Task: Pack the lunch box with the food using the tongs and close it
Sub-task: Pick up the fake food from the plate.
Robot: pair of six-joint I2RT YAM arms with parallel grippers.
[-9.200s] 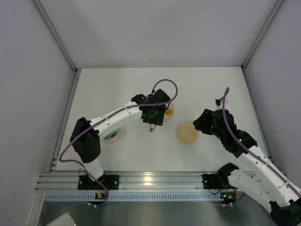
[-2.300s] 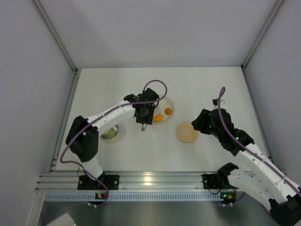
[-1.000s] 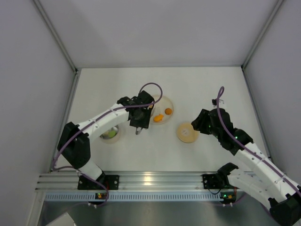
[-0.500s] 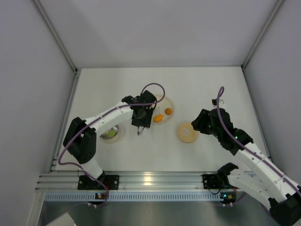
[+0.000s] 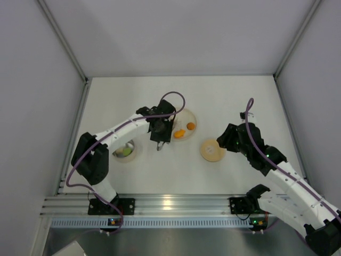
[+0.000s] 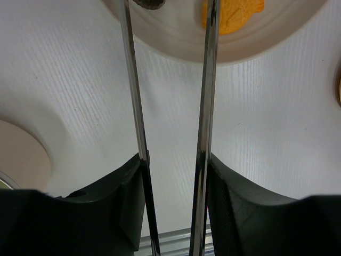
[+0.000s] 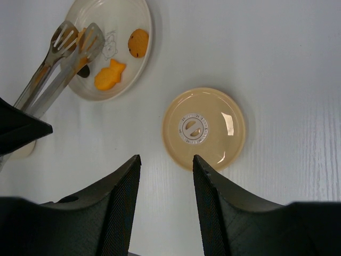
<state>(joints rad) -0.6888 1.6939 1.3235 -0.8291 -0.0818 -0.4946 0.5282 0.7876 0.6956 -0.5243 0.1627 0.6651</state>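
My left gripper (image 6: 173,181) is shut on the tongs (image 6: 205,106), one metal arm against each finger. The tongs' slotted heads (image 7: 74,40) hover over the left side of the cream plate (image 7: 114,16). Food on the plate includes an orange fish-shaped piece (image 7: 109,74), a round orange piece (image 7: 138,42) and a small dark piece (image 7: 82,71). The lunch box (image 5: 126,151) stands uncovered at the left with something green inside. Its tan lid (image 7: 204,128) lies flat on the table to the right of the plate. My right gripper (image 7: 165,160) hangs open and empty just to the right of the lid.
White walls enclose the table on the left, back and right. An aluminium rail (image 5: 170,205) carrying both arm bases runs along the near edge. The left arm's purple cable (image 5: 173,98) loops above the plate.
My left gripper has shifted slightly left and down with the tongs. The right arm has not moved.
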